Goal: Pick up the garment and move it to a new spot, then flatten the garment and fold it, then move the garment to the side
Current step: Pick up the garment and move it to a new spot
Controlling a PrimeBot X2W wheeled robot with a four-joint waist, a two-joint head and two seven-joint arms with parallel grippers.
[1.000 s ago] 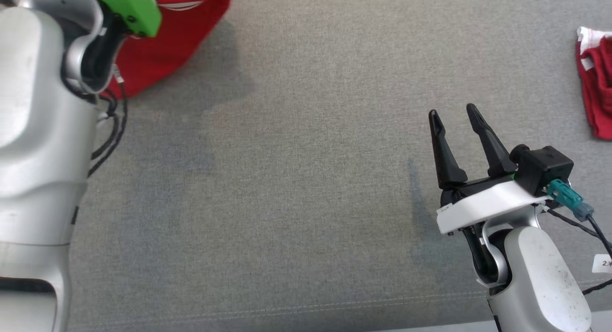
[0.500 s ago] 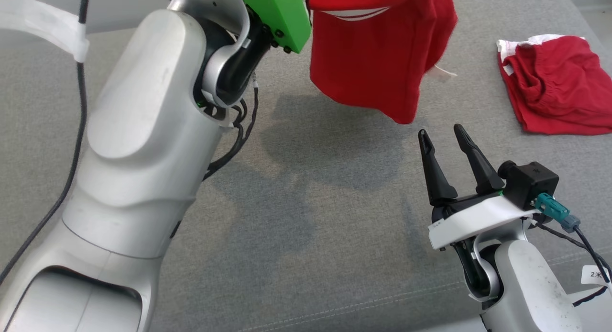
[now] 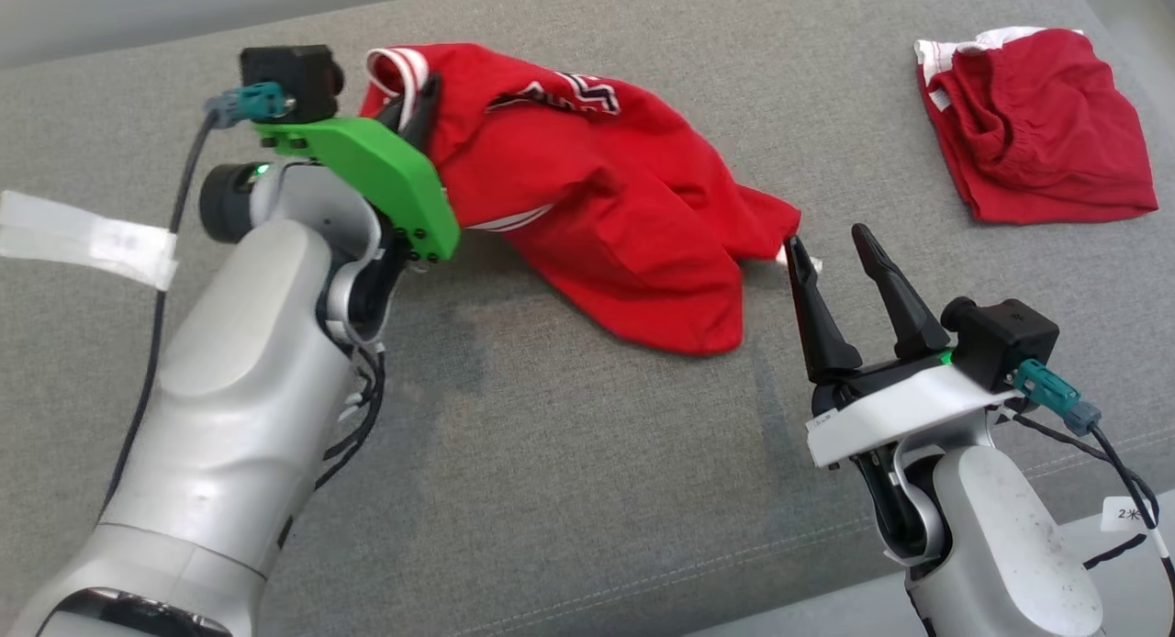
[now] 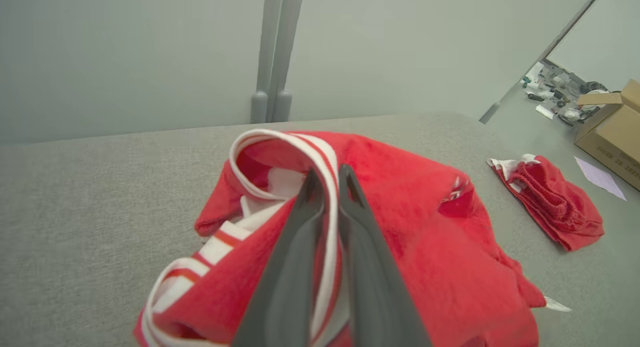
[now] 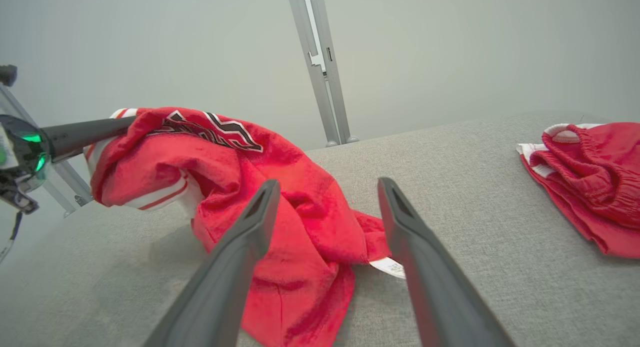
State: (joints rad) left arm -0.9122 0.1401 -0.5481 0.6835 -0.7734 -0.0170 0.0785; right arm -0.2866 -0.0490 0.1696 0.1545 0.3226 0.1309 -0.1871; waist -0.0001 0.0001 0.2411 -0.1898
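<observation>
Half a second ago the garment (image 3: 606,215) hung clear of the surface; now it lies slumped on the grey cushion (image 3: 569,453), toward the middle, though the head camera has shifted as well. The left gripper (image 4: 326,177) is clamped on its collar (image 4: 280,142), a ribbed white band with red stripes, held slightly raised. It is a red jersey, crumpled in loose folds, its lower edge trailing toward the right gripper (image 3: 826,238), whose fingers stand spread apart with nothing between them. Black-and-white lettering (image 3: 569,91) runs across the chest, but it is creased and cannot be read. A small white tag (image 5: 387,267) pokes out at the hem; its print is too small to tell. Red shorts (image 3: 1037,132) lie well apart at the far right. A white slip (image 3: 1127,513) on the right arm's cable begins with "2".
</observation>
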